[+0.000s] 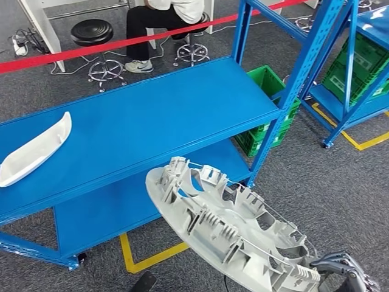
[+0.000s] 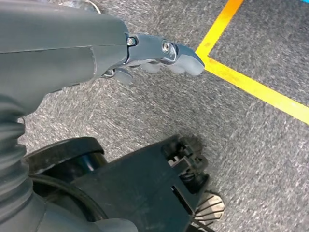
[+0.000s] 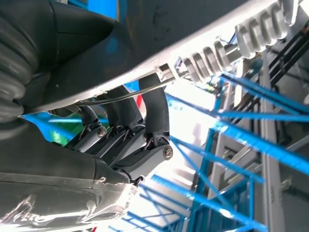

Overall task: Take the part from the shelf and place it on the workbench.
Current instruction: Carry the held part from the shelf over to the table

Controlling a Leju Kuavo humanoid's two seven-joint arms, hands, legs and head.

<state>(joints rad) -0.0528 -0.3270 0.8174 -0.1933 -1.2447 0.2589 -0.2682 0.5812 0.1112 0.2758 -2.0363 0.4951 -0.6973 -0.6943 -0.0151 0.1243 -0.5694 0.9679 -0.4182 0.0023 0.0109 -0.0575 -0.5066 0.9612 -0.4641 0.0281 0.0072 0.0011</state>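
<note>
A large round grey plastic part (image 1: 229,228), ribbed on its upper side, hangs tilted in front of the blue shelf (image 1: 151,115), clear of it. My right hand (image 1: 344,267) grips its lower right rim at the head view's bottom right corner. In the right wrist view the dark fingers (image 3: 146,140) curl around the part's pale rim (image 3: 175,53). My left hand (image 2: 160,53) hangs over the grey carpet with its fingers stretched out and nothing in them. A second, long white part (image 1: 34,149) lies on the shelf's top board at the left.
Green crates (image 1: 270,115) stand on the floor behind the shelf's right post, more on another blue rack (image 1: 362,61) at the right. Yellow floor tape (image 1: 151,258) runs below the shelf. A seated person (image 1: 160,24), stools and a red barrier tape (image 1: 115,44) lie beyond.
</note>
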